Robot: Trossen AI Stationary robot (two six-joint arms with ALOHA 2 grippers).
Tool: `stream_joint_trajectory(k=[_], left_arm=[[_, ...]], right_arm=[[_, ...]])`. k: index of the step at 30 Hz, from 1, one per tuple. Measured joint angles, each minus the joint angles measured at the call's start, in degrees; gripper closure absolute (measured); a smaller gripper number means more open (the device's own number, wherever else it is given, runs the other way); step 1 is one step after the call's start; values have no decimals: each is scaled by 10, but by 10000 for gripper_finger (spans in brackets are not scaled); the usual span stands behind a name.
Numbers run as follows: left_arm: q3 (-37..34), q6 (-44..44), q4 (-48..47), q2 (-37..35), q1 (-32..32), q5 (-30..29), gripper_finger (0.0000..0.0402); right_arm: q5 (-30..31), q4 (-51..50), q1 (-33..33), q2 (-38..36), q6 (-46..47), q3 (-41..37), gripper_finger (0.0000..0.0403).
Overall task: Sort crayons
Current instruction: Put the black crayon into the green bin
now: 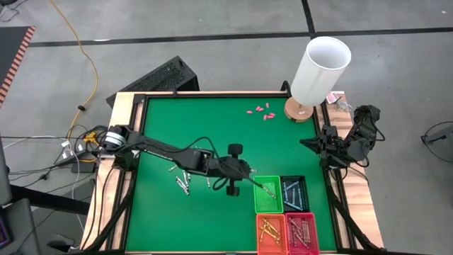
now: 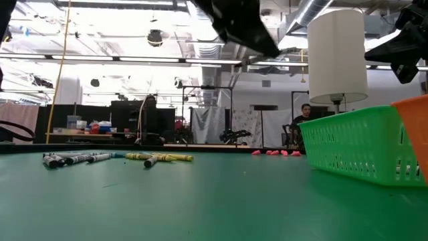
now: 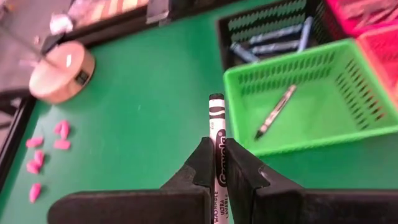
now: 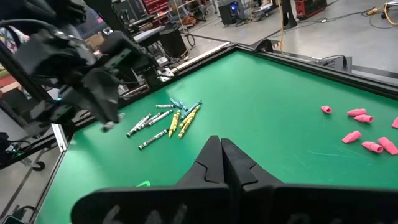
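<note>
The left hand (image 3: 217,177) grips a grey crayon (image 3: 217,137) just beside the green basket (image 3: 323,134). The right hand (image 4: 222,163), pressed closed and empty, waits past the basket, at the desk's (image 1: 212,120) edge.

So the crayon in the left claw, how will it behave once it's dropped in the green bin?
The crayon looks thin, round and stiff, so it will likely roll a little, then settle flat like the one already in the green bin. Probably light: the left claw holds it near its middle without sag. It might snap if squeezed hard.
</note>
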Motion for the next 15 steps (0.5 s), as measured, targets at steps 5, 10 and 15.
stream_joint_trajectory(k=[5,10,15], left_arm=[[0,2,41,1,-14,12,397],[0,1,84,1,-21,26,397],[0,34,139,4,-22,92,397]], right_arm=[[0,0,0,0,0,0,403],[0,0,0,0,0,0,403],[0,0,0,0,0,0,403]])
